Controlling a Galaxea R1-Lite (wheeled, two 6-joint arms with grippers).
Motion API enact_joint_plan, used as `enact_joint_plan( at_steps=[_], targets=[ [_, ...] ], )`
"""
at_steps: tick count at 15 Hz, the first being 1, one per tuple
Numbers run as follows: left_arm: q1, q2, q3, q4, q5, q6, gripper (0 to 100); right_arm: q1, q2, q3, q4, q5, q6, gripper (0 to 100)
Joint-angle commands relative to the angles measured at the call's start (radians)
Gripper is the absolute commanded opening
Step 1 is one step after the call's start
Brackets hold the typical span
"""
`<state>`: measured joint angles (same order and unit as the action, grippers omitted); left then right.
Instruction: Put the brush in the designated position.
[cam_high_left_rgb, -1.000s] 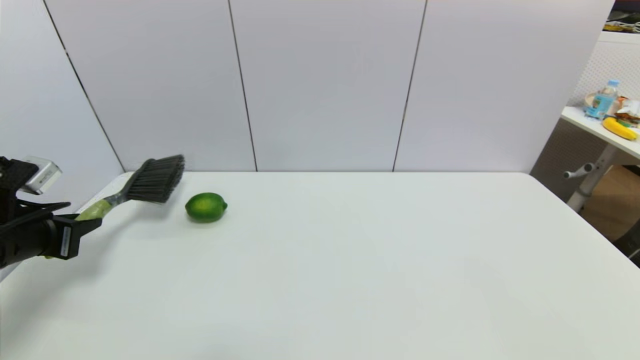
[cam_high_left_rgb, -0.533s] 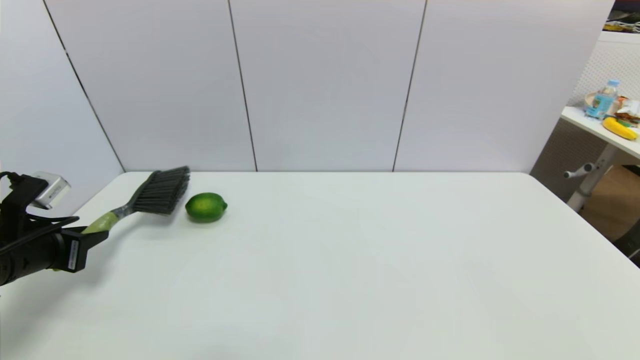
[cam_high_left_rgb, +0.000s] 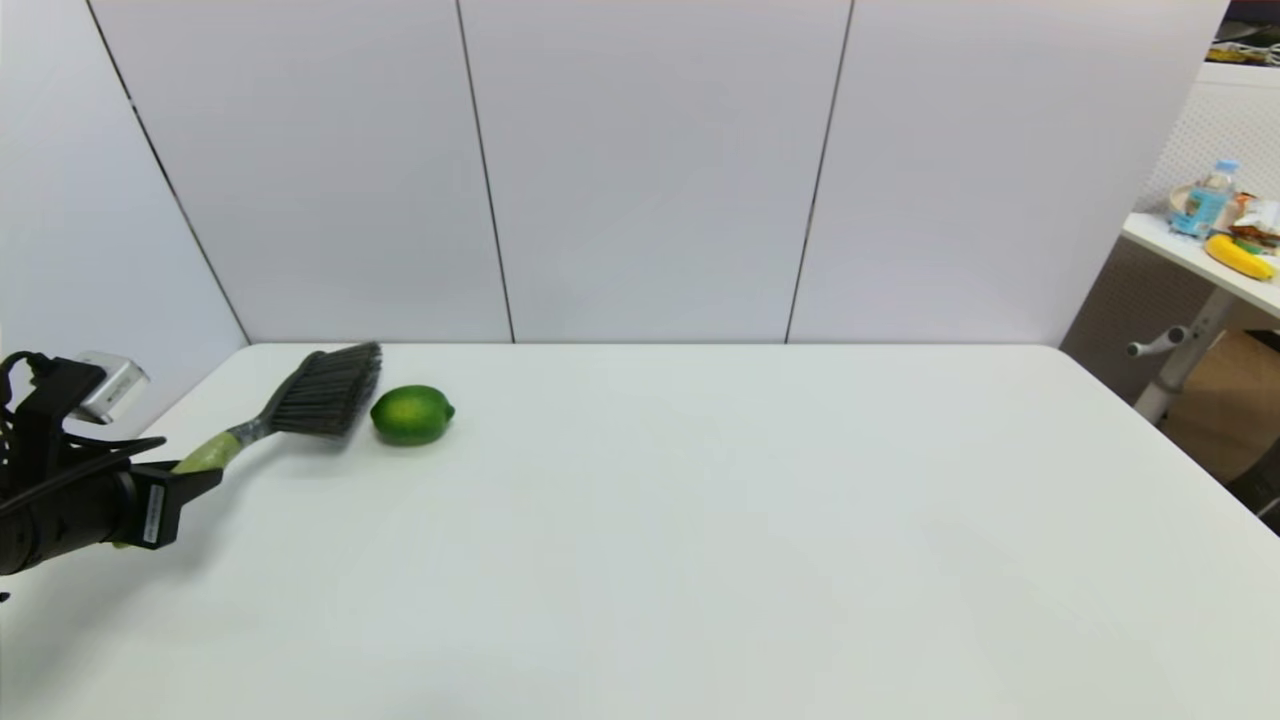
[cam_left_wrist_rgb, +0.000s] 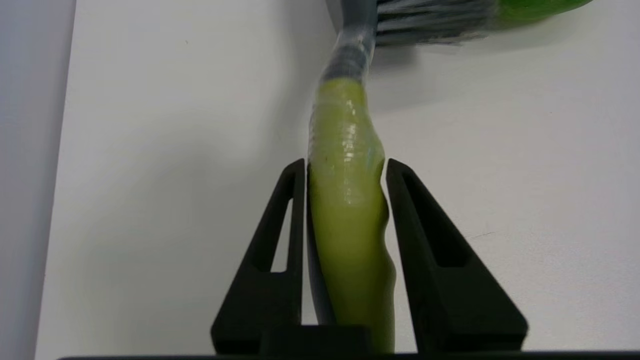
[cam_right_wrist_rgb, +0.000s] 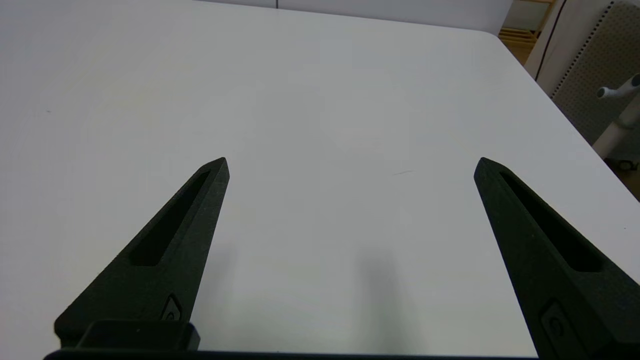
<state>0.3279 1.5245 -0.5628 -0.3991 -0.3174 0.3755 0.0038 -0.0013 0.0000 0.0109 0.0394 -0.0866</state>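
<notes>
Since a second ago the lime-green-handled, black-bristled hand brush (cam_high_left_rgb: 300, 405) has sunk toward the white table (cam_high_left_rgb: 700, 520); its bristles seem to touch beside the round green lime (cam_high_left_rgb: 412, 414). The left gripper (cam_left_wrist_rgb: 345, 170) clamps its handle. The right gripper (cam_right_wrist_rgb: 350, 165) gapes wide, holding nothing.

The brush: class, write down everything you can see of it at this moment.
The brush has a glossy lime-green handle, a grey neck and black bristles. The left gripper is shut on the handle, holding the brush slanted over the white table at its far left, bristle head beside the lime. Whether they touch is unclear.
</notes>
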Motion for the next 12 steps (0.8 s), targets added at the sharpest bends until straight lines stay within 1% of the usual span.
enact_joint_plan(
  at_steps=[1, 5, 9, 10, 12],
  targets=[
    [0.0, 0.016, 0.003, -0.001, -0.002, 0.0, 100, 0.001, 0.001, 0.002, 0.0, 0.001, -0.001, 100],
    [0.0, 0.013, 0.001, -0.032, -0.002, 0.005, 100, 0.001, 0.001, 0.002, 0.0, 0.001, -0.001, 100],
    [-0.001, -0.093, -0.103, -0.026, 0.0, 0.013, 100, 0.001, 0.001, 0.002, 0.0, 0.001, -0.001, 100],
    [-0.003, -0.133, -0.167, -0.004, 0.003, 0.016, 100, 0.001, 0.001, 0.002, 0.0, 0.002, -0.001, 100],
    [-0.023, -0.228, -0.282, 0.1, 0.005, 0.019, 100, 0.001, 0.001, 0.002, 0.0, 0.002, -0.001, 100]
  ],
)
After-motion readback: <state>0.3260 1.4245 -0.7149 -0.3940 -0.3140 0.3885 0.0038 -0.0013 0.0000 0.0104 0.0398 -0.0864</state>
